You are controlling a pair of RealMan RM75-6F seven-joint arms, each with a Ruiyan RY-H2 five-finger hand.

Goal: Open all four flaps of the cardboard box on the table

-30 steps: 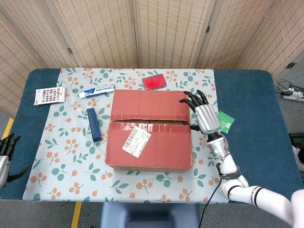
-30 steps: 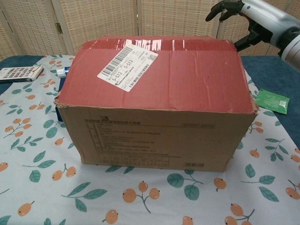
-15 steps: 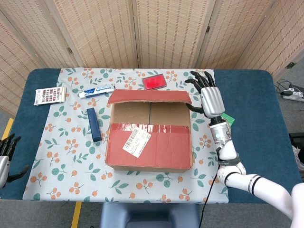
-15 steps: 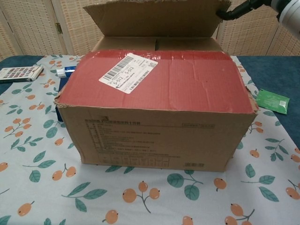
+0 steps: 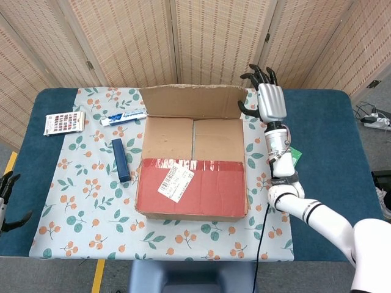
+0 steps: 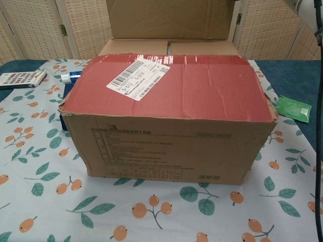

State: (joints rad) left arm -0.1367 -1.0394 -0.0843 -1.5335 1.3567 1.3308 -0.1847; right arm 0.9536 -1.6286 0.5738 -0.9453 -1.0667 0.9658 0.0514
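Head view: brown cardboard box with red-taped top, mid-table, far flap raised upright.
Near red flap is seen lying closed; two inner flaps are exposed flat beneath. Bare floral cloth is left on the box's left, where a blue rectangular case lies beside it; a toothpaste tube lies near the far-left corner. Right hand is raised at the flap's right edge, thumb at the flap, fingers slightly spread, nothing gripped. Left hand is seen low at the table's left edge, fingers apart.
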